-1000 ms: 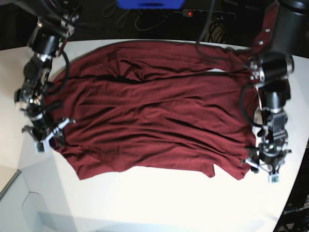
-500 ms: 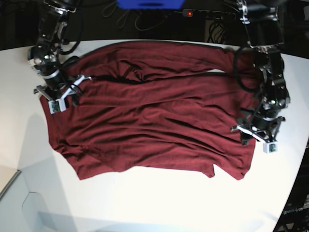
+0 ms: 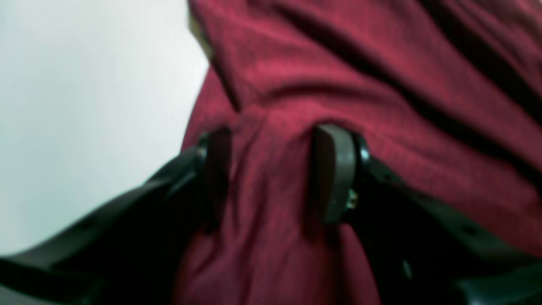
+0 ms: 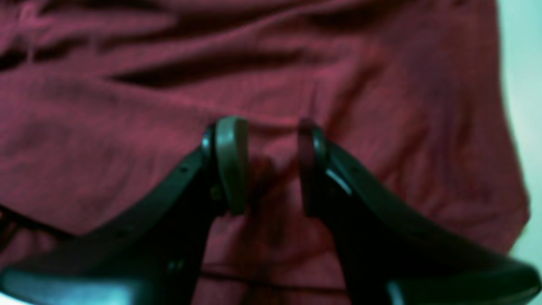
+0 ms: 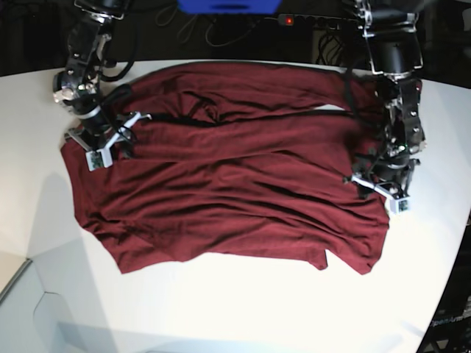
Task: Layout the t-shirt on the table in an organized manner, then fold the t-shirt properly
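Through the right wrist camera I see the right pincer (image 4: 269, 167) low in the middle, its two dark arms rising from the bottom edge. Its jaws stand apart with a narrow gap, maroon cloth showing between them. The t-shirt (image 4: 148, 127) fills nearly everything around the pincer, wrinkled, with dark creases above it. To the pincer's far right, a pale strip of surface (image 4: 523, 84) borders the shirt's edge. The picture is blurred.

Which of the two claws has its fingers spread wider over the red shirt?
The left gripper, on the right side of the base view, is wider. The right gripper shows a narrower gap. Both stand over the t-shirt.
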